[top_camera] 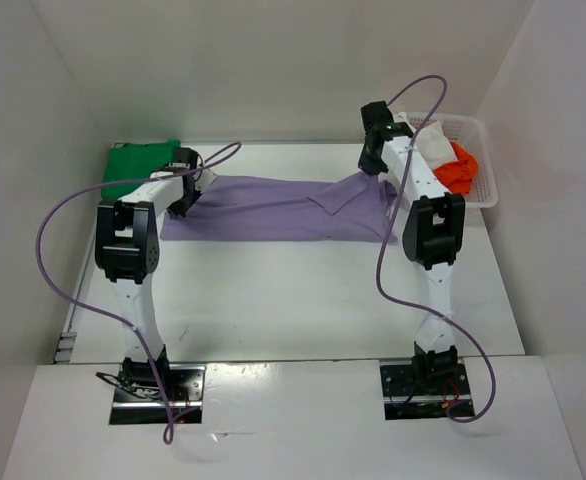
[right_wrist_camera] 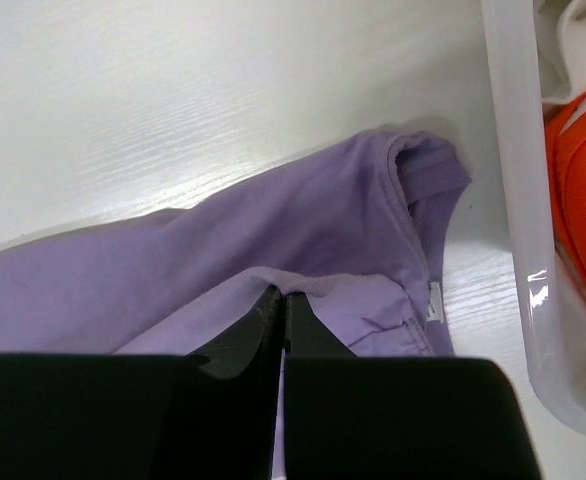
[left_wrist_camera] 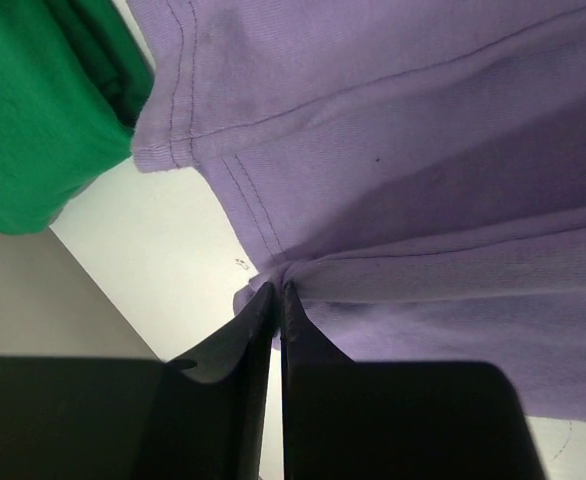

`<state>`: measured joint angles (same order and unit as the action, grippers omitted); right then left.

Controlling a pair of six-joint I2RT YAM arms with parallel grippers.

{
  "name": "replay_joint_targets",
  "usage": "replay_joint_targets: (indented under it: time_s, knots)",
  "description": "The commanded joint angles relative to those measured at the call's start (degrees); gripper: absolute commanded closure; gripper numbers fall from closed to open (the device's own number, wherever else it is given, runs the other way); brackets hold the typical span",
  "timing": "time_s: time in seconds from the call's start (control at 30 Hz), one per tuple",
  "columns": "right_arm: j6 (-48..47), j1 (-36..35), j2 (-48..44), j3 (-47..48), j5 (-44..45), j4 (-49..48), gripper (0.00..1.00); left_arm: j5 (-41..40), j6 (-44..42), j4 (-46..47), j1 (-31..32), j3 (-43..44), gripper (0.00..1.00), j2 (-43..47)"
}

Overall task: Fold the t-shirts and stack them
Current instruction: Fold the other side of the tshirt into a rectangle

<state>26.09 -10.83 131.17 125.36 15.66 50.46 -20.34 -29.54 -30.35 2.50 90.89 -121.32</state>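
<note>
Observations, table [top_camera: 303, 300] as seen from above:

The purple t-shirt [top_camera: 273, 210] was found spread flat across the far half of the table, stretched lengthwise between the two arms. Its right end was drawn up into a small peak under the right gripper [right_wrist_camera: 281, 295], and a loose flap was seen lying folded over on the cloth near that end.

Left gripper [left_wrist_camera: 279, 290]: the fingers were seen almost pressed together, with only a thin slit between them. A bunched edge of the purple t-shirt, close to a stitched hem, was caught at their tips. It appeared to be pinched, though how deep the cloth sat between the tips could not be judged from the wrist view.

Right gripper: the fingers were pressed together, and a fold of the purple t-shirt was nipped at their tips. The collar of the shirt (with a small label) was noted just beyond, near the basket [top_camera: 488, 165].

The green t-shirt [top_camera: 138, 165] was recorded at the far left corner of the table, bunched, just beside the left end of the purple one.

The white t-shirt [top_camera: 435, 140] and the orange t-shirt [top_camera: 460, 168] were seen crumpled together inside the basket at the far right, the white one lying further back.
</note>
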Motion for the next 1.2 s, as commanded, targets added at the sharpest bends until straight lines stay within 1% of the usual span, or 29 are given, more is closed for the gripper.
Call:
replay_joint_targets:
  time_s: [0.0,0.07,0.1,0.13,0.23,0.3,0.33,0.37,0.4,0.5,0.57,0.6,0.63,0.67,0.7,0.73,0.77,0.8,0.87,0.9,0.93,0.97,1.0,1.03,1.07,1.1,1.17]
  knots:
    - [-1.0,0.3,1.4,3.3,1.2,0.5,1.00,-1.3,1.3,1.0,0.0,2.0,0.89,-0.9]
    - [-1.0,0.3,1.4,3.3,1.2,0.5,0.97,-1.8,1.3,1.0,0.0,2.0,0.86,-1.6]
    - [-1.0,0.3,1.9,3.8,1.2,0.5,0.93,-1.8,1.3,1.0,0.0,2.0,0.81,-1.6]
    - [-1.0,0.3,2.4,3.8,1.2,0.5,0.77,-1.8,1.3,1.0,0.0,2.0,0.78,-2.1]
    - [-1.6,0.3,2.9,5.1,-0.1,0.5,0.62,-4.3,1.8,2.4,0.0,3.1,0.63,-2.1]
    - [-1.6,0.3,2.9,5.8,-1.2,0.5,0.60,-7.3,1.9,4.1,0.0,4.4,0.59,-2.1]
    - [-1.6,0.3,2.9,5.8,-1.2,0.5,0.60,-7.9,1.9,4.1,0.0,5.1,0.56,-2.1]
    - [-2.1,0.3,2.4,6.4,-1.7,0.5,0.60,-7.9,2.6,4.1,0.0,6.0,0.56,-2.1]
    - [-2.1,0.3,2.4,6.4,-2.4,0.5,0.60,-8.4,2.6,4.1,-0.7,8.1,0.54,-2.1]
    - [-3.3,0.3,-1.7,4.3,-3.7,-0.1,0.59,-8.4,4.1,4.1,-1.9,10.2,0.50,-1.6]
    - [-3.3,0.3,-4.5,2.1,-4.5,-0.7,0.58,-8.4,4.1,5.4,-1.9,10.2,0.50,-0.3]
    - [-3.9,0.3,-6.2,-1.2,-5.0,-0.7,0.58,-8.9,4.1,5.4,-2.5,10.2,0.49,0.7]
    - [-3.9,0.3,-10.0,-3.3,-6.4,-1.6,0.58,-8.9,4.1,6.0,-2.5,9.6,0.47,1.3]
    - [-4.5,0.3,-12.1,-5.4,-7.3,-2.1,0.56,-8.9,4.1,6.0,-2.5,9.0,0.46,1.8]
    - [-4.6,0.3,-14.3,-9.9,-8.2,-3.0,0.54,-8.9,4.1,6.0,-3.0,9.0,0.46,2.7]
    - [-4.6,0.3,-16.3,-12.2,-9.4,-3.0,0.54,-7.5,4.1,5.3,-3.0,8.1,0.44,3.3]
    - [-4.6,-0.2,-20.3,-14.5,-9.4,-3.0,0.53,-6.4,4.1,3.9,-3.0,7.4,0.44,3.8]
    - [-3.9,-0.2,-22.1,-19.1,-9.4,-2.5,0.52,-5.4,4.1,3.3,-3.0,5.1,0.43,5.3]
    - [-1.6,-1.4,-26.4,-24.3,-8.1,-1.7,0.52,-2.7,4.1,2.0,-3.0,1.8,0.41,6.8]
    - [-0.3,-1.4,-27.5,-30.0,-7.4,-1.7,0.52,-2.1,4.7,2.0,-3.0,0.0,0.40,7.5]
    - [2.6,-1.4,-28.7,-33.0,-5.7,-1.7,0.52,-1.5,4.7,2.0,-3.0,-3.7,0.39,8.2]
    - [4.3,-1.4,-31.3,-39.4,-4.9,-3.5,0.52,-1.5,4.7,2.0,-3.0,-5.4,0.39,8.2]
    - [5.8,-1.4,-32.7,-42.6,-4.3,-4.9,0.52,-1.5,5.2,2.0,-3.0,-6.7,0.39,8.2]
    - [9.0,0.1,-34.9,-47.4,-4.3,-6.2,0.52,-0.4,6.0,2.0,-3.0,-8.4,0.39,7.6]
    - [10.1,1.1,-35.8,-49.6,-5.5,-7.6,0.52,0.2,6.0,1.3,-3.0,-8.5,0.39,7.6]
    - [11.2,1.9,-36.4,-51.3,-5.6,-10.5,0.46,1.0,6.9,1.3,-3.0,-9.0,0.38,7.6]
    - [13.1,3.6,-36.4,-54.6,-4.8,-12.8,0.44,1.6,7.5,1.3,-3.0,-9.6,0.35,7.1]
